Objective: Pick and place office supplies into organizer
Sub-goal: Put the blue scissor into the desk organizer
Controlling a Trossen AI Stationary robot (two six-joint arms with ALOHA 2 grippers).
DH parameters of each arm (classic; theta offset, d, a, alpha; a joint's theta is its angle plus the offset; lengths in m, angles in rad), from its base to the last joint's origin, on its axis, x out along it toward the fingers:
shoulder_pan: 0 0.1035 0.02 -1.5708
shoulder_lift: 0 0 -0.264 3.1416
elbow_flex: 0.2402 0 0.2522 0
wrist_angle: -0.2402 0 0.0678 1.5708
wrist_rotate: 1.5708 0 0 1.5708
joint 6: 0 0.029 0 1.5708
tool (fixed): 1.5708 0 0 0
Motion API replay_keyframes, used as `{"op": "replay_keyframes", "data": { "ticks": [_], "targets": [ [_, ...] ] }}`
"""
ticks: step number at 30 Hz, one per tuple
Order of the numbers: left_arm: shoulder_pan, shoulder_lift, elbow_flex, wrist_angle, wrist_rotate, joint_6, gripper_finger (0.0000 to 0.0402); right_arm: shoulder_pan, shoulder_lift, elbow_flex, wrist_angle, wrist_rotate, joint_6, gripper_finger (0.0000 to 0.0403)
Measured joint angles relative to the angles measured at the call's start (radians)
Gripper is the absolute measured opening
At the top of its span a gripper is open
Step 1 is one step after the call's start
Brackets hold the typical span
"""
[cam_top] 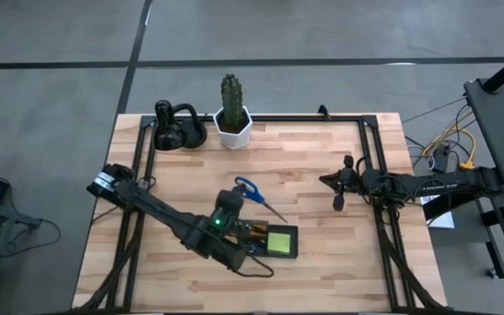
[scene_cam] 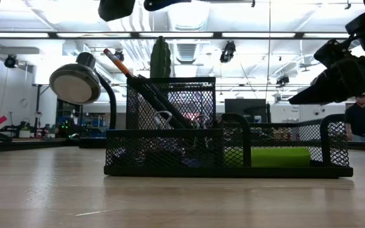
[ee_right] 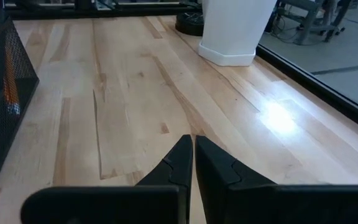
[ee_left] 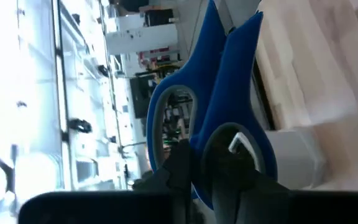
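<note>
Bright overhead light, tabletop glare

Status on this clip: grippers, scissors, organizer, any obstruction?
Left gripper shut on blue-handled scissors, beside the organizer. Right gripper shut, empty, parked right side. Pencil and sticky pad already in. Nothing in the way.

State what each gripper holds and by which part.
The left gripper holds the scissors by their blue handles. The right gripper is shut on nothing, above the bare table.
</note>
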Motion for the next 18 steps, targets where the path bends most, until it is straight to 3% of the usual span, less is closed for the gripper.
{"op": "replay_keyframes", "data": {
  "ticks": [5,11,15,18],
  "targets": [
    [-0.006,0.003,-0.003,0.000,0.012,0.181,0.0014,0.000,0.000,0.000,0.001,0.000,0.019,0.0008],
    [-0.024,0.003,-0.004,0.004,0.023,0.222,0.0014,0.000,0.000,0.000,-0.003,0.000,0.034,0.0008],
    [-0.034,0.009,-0.004,0.006,0.099,0.282,0.0014,0.000,0.000,0.000,-0.003,0.000,0.034,0.0008],
    [-0.037,0.028,-0.005,0.006,0.068,0.350,0.0014,0.000,0.000,0.000,-0.004,0.000,0.034,0.0008]
  ]
}}
